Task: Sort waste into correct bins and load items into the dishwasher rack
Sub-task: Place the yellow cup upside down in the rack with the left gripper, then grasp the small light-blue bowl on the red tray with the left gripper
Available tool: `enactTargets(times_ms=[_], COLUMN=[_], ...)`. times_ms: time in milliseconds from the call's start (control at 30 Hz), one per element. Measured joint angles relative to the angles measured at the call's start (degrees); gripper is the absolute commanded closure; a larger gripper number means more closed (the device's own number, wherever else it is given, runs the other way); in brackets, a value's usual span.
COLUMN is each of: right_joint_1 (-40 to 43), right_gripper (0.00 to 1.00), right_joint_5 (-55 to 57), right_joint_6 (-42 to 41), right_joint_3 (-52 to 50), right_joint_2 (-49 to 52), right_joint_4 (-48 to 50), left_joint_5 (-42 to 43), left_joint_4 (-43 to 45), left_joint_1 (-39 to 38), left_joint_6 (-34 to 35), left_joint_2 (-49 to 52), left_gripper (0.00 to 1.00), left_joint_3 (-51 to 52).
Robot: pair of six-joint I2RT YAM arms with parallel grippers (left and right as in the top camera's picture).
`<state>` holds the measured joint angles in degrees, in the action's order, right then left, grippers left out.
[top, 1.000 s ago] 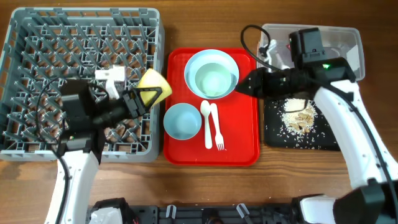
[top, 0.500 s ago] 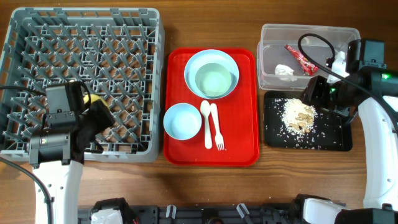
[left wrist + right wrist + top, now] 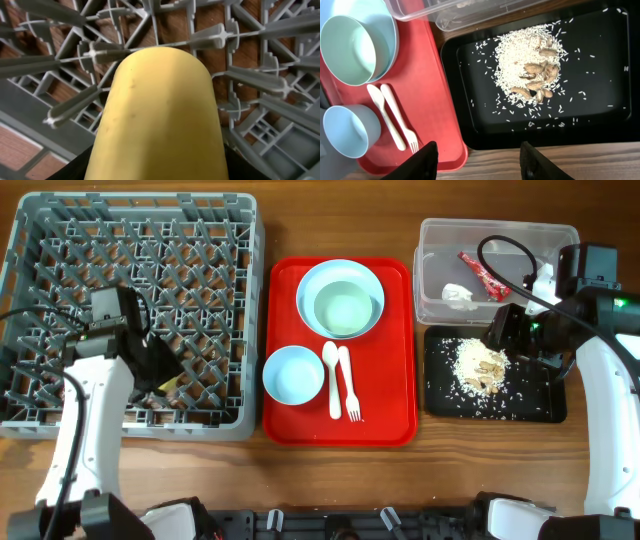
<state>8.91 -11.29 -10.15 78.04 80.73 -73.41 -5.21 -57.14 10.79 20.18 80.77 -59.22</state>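
The left arm point(image 3: 85, 395) reaches over the rack point(image 3: 130, 198) by the left edge of the tabletop point(image 3: 330, 470). The left fingers point(image 3: 75, 172) clamp the cup point(image 3: 160, 115) among the pegs. The right arm point(image 3: 600, 390) hangs over the black tray point(image 3: 465, 100) at the right edge, with the right fingers point(image 3: 427, 160) wide apart, holding nothing.

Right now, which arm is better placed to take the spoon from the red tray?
Right. The right gripper is open and empty over the black tray, beside the red tray with the spoon. The left gripper holds the yellow cup over the rack.
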Motion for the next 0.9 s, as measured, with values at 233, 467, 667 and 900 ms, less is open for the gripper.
enactTargets(times_ms=[233,467,667,900], right_joint_1=[-0.02,0.0,0.0,0.0], right_gripper=[0.47,0.47,0.46,0.46], right_joint_5=[0.0,0.0,0.0,0.02], right_joint_6=[0.0,0.0,0.0,0.0], right_joint_3=[0.0,0.0,0.0,0.0], right_joint_2=[0.0,0.0,0.0,0.0], right_joint_4=[-0.09,-0.13,-0.09,-0.11], left_joint_5=[0.0,1.95,12.85,10.16], left_joint_4=[1.29,1.9,6.1,7.5], left_joint_1=[0.37,0.17,-13.51,-39.06], left_joint_6=[-0.2,-0.2,-0.55,-1.25], left_joint_2=[2.29,-0.72,-11.17,4.7], left_gripper=[0.0,0.05,0.06,0.21], left_joint_3=[-0.02,-4.87,-7.67,-7.67])
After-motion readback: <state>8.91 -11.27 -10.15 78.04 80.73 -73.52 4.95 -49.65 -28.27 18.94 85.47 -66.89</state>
